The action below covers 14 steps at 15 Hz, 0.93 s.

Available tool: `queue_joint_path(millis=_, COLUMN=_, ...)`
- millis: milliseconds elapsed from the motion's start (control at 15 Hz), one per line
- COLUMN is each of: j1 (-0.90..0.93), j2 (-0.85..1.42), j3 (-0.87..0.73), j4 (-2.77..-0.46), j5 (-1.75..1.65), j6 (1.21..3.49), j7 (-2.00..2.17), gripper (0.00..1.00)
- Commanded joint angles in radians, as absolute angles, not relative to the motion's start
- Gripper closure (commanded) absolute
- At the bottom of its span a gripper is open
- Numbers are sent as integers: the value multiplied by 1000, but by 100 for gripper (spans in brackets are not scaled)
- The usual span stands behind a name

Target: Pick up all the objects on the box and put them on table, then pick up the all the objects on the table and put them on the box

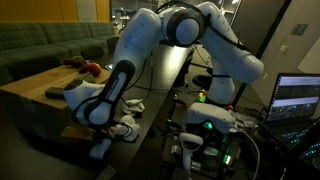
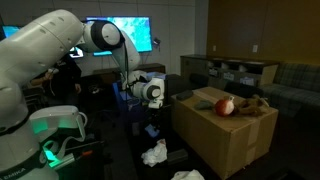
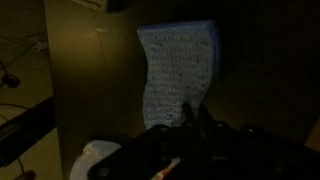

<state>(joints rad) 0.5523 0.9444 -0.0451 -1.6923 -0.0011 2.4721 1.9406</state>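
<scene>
Though the wrist view is dim, the gripper [image 3: 188, 122] reads as all but closed, its dark fingers [image 3: 205, 125] nipped on the near edge of the blue piece [image 3: 180, 65]. The blue piece is a knitted cloth that spreads away from the fingertips, one side slightly curled. Left of the gripper and close by is a white fluffy cloth toy [image 3: 92, 160], only partly in frame.

In an exterior view, the box [image 1: 30, 85] stands left of the gripper. On its top are a dark bar [image 1: 55, 93], then a red toy [image 1: 93, 68] farther from the gripper, both well apart from it. The gripper hangs low beside the box wall; contact with the box cannot be told. The black table [image 1: 160, 85] runs off to the gripper's right.

In an exterior view from the opposite side, the box top is right of the gripper. A brownish item [image 2: 257, 102], kind unclear, lies just beyond the red toy.
</scene>
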Motion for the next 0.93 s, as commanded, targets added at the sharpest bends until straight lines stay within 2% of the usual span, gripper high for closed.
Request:
queue_joint_path(millis=0, j1=569, j2=834, j3=-75, j4=-1765, j5=-71, j6=2418, j7=1956, gripper=98)
queue_joint_path(millis=867, j1=464, j2=497, j3=-85, j4=-1867, j5=-416, j6=2270, j7=1782, gripper=98)
